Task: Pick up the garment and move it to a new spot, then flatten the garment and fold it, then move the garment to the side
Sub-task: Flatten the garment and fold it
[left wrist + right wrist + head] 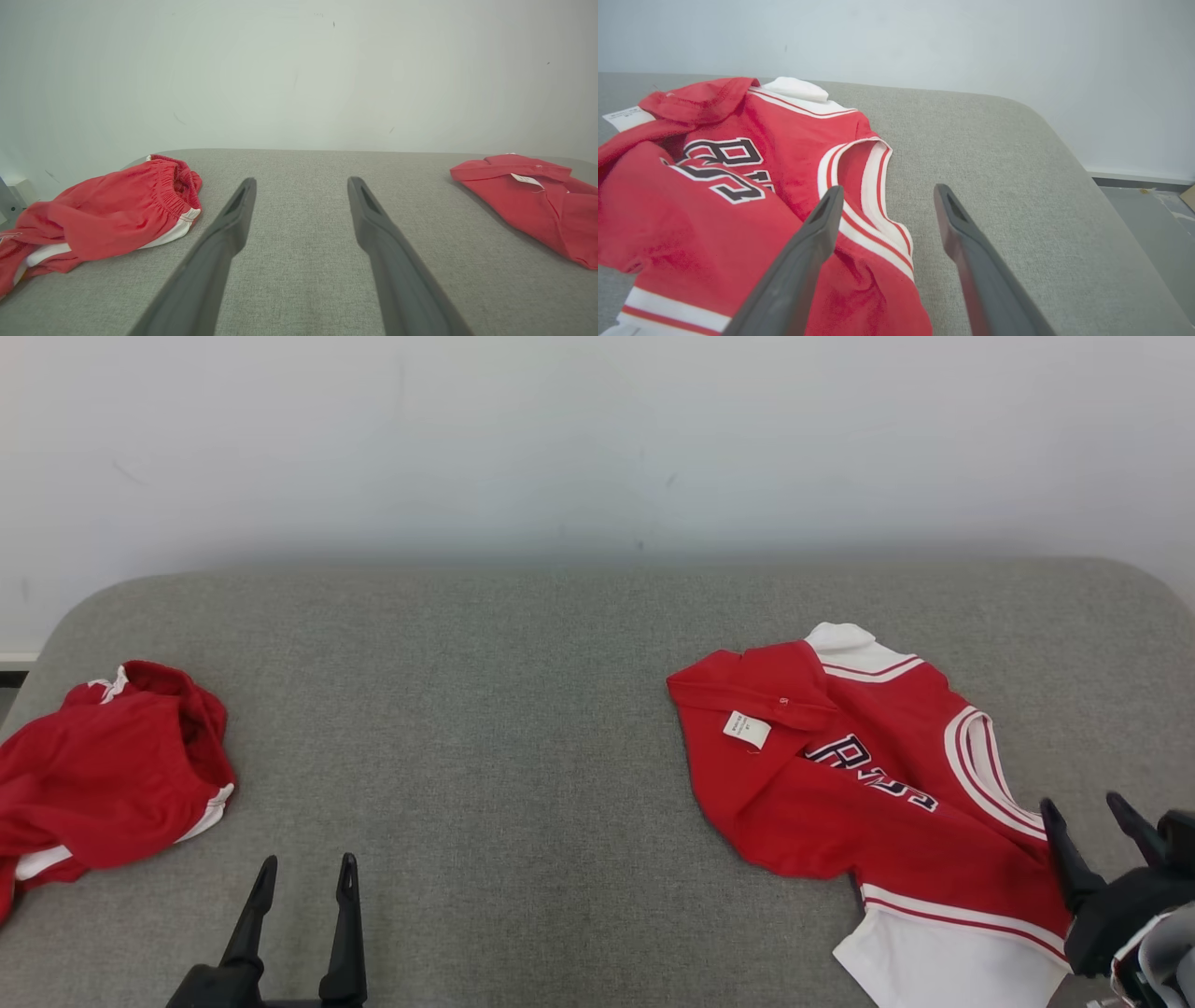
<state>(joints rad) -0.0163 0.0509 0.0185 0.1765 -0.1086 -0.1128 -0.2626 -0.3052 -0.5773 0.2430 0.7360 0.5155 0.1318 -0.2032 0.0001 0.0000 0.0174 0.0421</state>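
Jersey [868, 775] — soft, light, limp; probably best pinched at the right striped armhole [971, 756] — left gripper [308, 863] and right gripper [1083, 805] both spread, empty.

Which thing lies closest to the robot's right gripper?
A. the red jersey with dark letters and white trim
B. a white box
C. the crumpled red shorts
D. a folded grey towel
A: the red jersey lies at the right of the grey surface, right beside the open right gripper, while the red shorts lie far off at the left.
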